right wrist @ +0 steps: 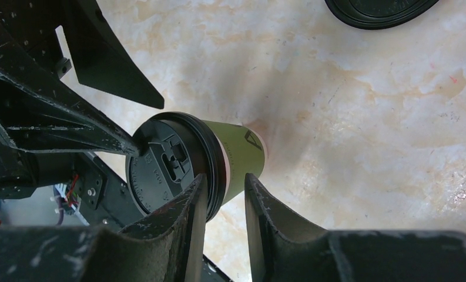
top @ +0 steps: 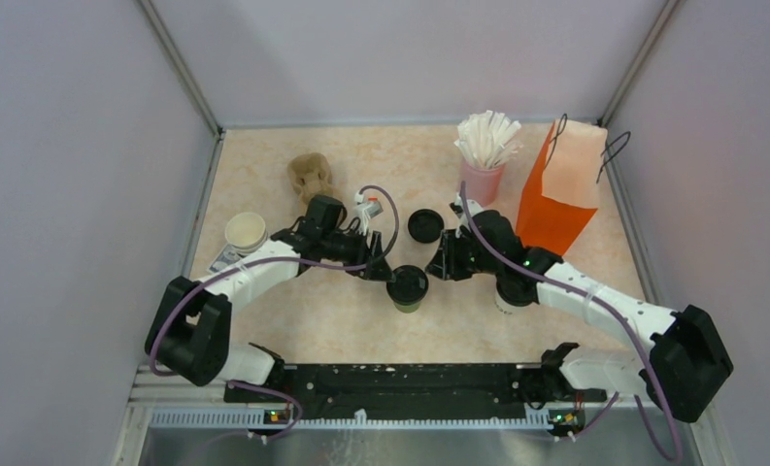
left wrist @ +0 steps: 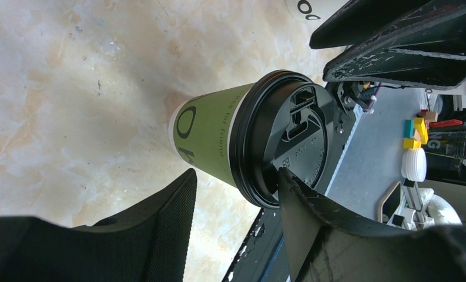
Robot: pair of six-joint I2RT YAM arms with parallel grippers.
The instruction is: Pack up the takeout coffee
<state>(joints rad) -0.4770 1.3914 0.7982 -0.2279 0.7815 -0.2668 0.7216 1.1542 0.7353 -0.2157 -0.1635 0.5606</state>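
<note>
Takeout coffee (top: 407, 288) stood upright, lidded, on the worktop (top: 313, 301) near the front edge. Left claw (left wrist: 236, 174) was open and sat just left of it at lid height, no clamp seen. Right claw (right wrist: 225, 176) sat narrow at the lid rim; couldn't tell if it gripped. Risk: an uneven two-sided squeeze could tip the cup or pop the lid. Orange bag (top: 553, 209) stood far right.

The left arm (top: 254, 274) and right arm (top: 594, 303) are built of white links joined by black housings, with a bulky black block at each shoulder. A purple cable (top: 388, 218) is looped along each arm. Both are mounted on a black rail (top: 400, 379). A green light (top: 527, 260) is seen on the right arm. The left gripper (left wrist: 236, 173) is fitted with matte black fingers (left wrist: 166, 229), one finely ribbed; those of the right gripper (right wrist: 224, 176) are scuffed and flecked.
</note>
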